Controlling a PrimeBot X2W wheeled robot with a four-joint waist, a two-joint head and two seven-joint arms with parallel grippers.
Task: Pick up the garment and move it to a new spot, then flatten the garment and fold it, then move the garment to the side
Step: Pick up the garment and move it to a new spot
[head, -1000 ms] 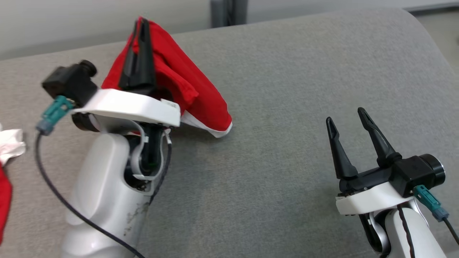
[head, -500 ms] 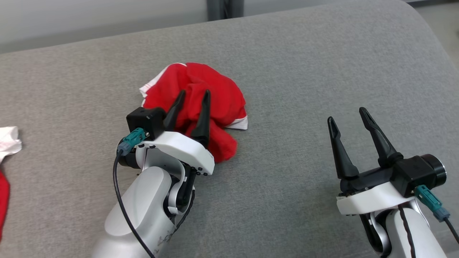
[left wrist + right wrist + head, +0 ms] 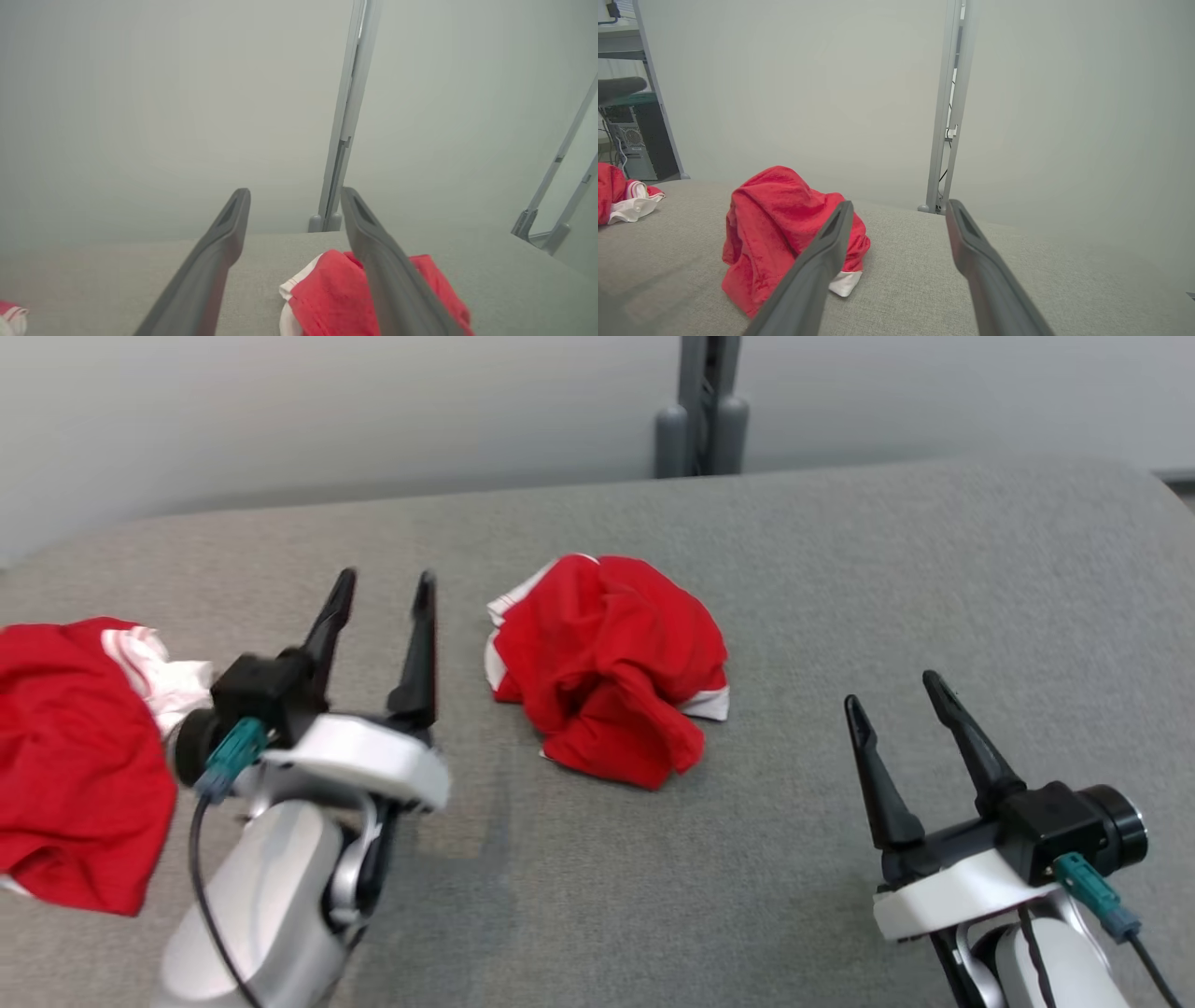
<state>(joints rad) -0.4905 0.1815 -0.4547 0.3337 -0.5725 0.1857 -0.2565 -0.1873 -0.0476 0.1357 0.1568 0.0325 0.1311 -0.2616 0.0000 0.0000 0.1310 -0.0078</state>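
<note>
The garment [image 3: 607, 663], red with white trim, lies crumpled in a heap on the grey padded surface [image 3: 840, 579] near its middle. It shows in the left wrist view [image 3: 327, 298] and the right wrist view [image 3: 775, 233] too. My left gripper [image 3: 385, 586] stands open to the left of the heap, apart from it, with nothing between its fingers. My right gripper [image 3: 896, 693] is open at the lower right, well clear of the garment.
A second red and white cloth [image 3: 75, 756] lies at the left edge of the surface. Behind the far edge stands a grey post [image 3: 702, 411] against a pale wall. A dark cabinet [image 3: 630, 135] stands off to the left in the right wrist view.
My left gripper opened and let go of the garment, which dropped into a heap. The gripper then drew back to the left. The head camera has shifted, bringing the other cloth further into view.
</note>
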